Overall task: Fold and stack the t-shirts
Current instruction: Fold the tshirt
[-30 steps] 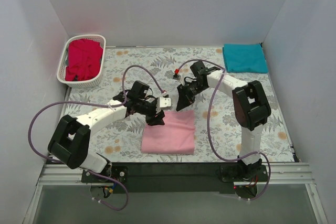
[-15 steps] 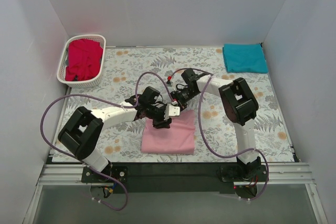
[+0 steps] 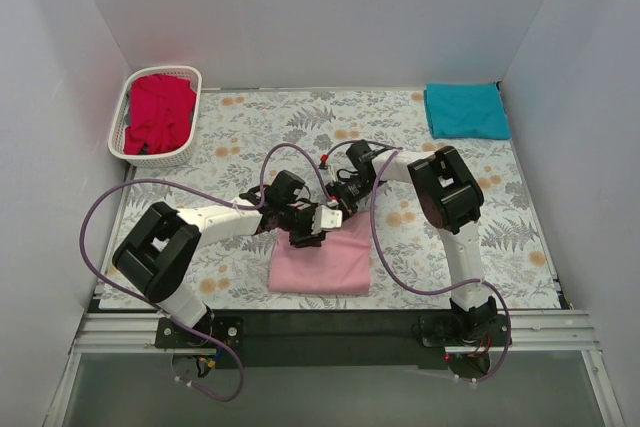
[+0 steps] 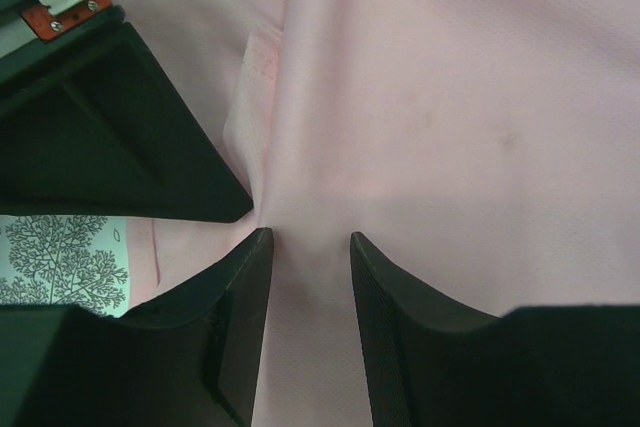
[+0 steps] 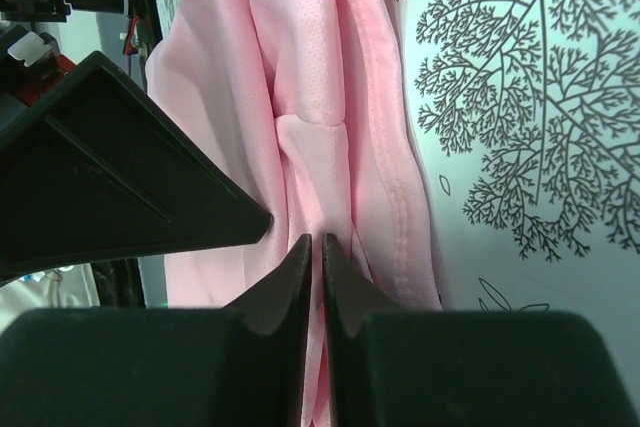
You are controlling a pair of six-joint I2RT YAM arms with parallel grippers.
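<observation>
Pink t-shirt (image 3: 325, 262): lies folded into a rough rectangle on the desk (image 3: 260, 122), near the front edge and about midway across, between the two arms.
Far edge of the pink t-shirt: bunched into soft ridges and folds where both arms meet it, with a stitched hem showing in the right wrist view.
Left end effector (image 4: 310, 237): down on the far left part of the pink t-shirt, its fingers standing part-way closed with pink cloth between them and creases running into the gap. It is not pinching a fold of that cloth.
Right end effector (image 5: 315, 239): just beside the left one at the same far edge, its fingers pressed almost together on a thin ridge of pink cloth.
The two end effectors: close enough that each shows as a large black wedge in the other's wrist view.
Teal t-shirt (image 3: 466, 110): folded flat at the far right corner of the desk, well apart from the arms.
Red t-shirt (image 3: 160, 112): heaped loosely inside the white lattice basket (image 3: 165, 69) at the far left corner.
</observation>
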